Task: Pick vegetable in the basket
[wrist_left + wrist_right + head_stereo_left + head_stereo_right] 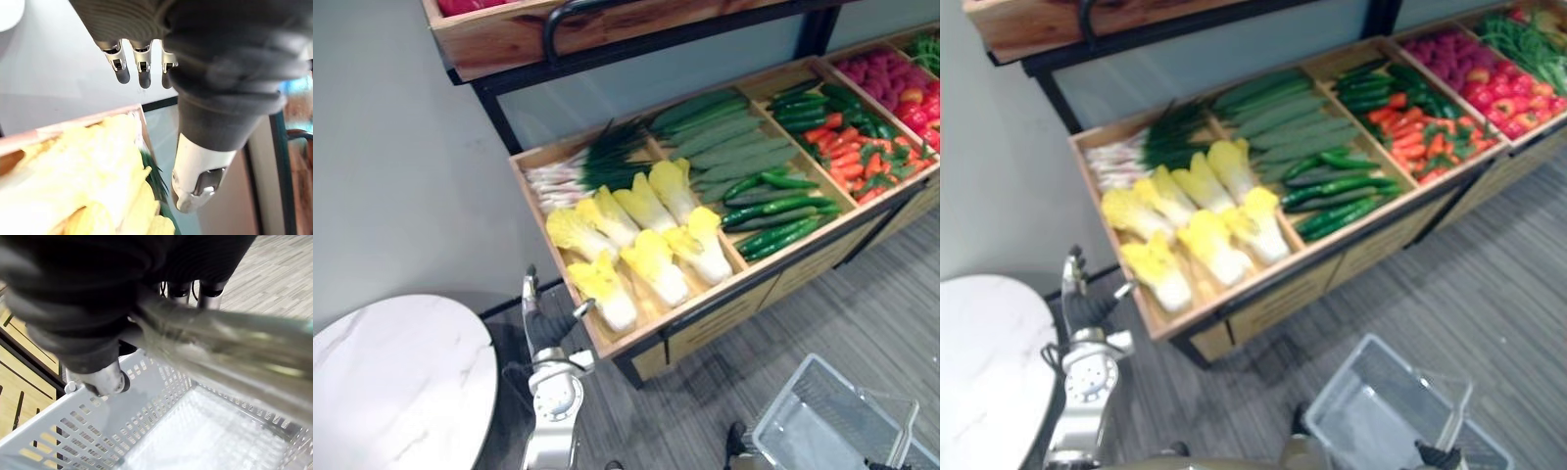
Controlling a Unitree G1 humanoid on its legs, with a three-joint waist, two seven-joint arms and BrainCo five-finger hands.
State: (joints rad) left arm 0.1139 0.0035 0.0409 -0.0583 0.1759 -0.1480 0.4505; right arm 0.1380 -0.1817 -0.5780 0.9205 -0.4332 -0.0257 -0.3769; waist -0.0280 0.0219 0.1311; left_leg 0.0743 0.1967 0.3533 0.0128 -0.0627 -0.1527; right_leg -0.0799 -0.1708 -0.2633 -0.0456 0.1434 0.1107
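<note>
Several yellow napa cabbages (pixel 646 240) lie in the near left compartment of a wooden produce stand (pixel 705 299). My left hand (pixel 546 328) is raised just off the stand's near left corner, open, fingers (pixel 142 66) straight and empty. In the left wrist view the cabbages (pixel 83 181) lie close beneath the hand without touching it. A white plastic basket (pixel 786 394) hangs low at the right, in front of the stand, and it is empty. My right hand (pixel 88 323) is shut on the basket's handle (pixel 230 333).
Scallions (pixel 578 171), long green gourds (pixel 724 137), cucumbers (pixel 778 211), carrots (pixel 857 157) and red produce (pixel 915 103) fill the stand's other compartments. A wooden upper shelf (pixel 509 34) overhangs the back. A round white marble table (pixel 401 382) stands at my left.
</note>
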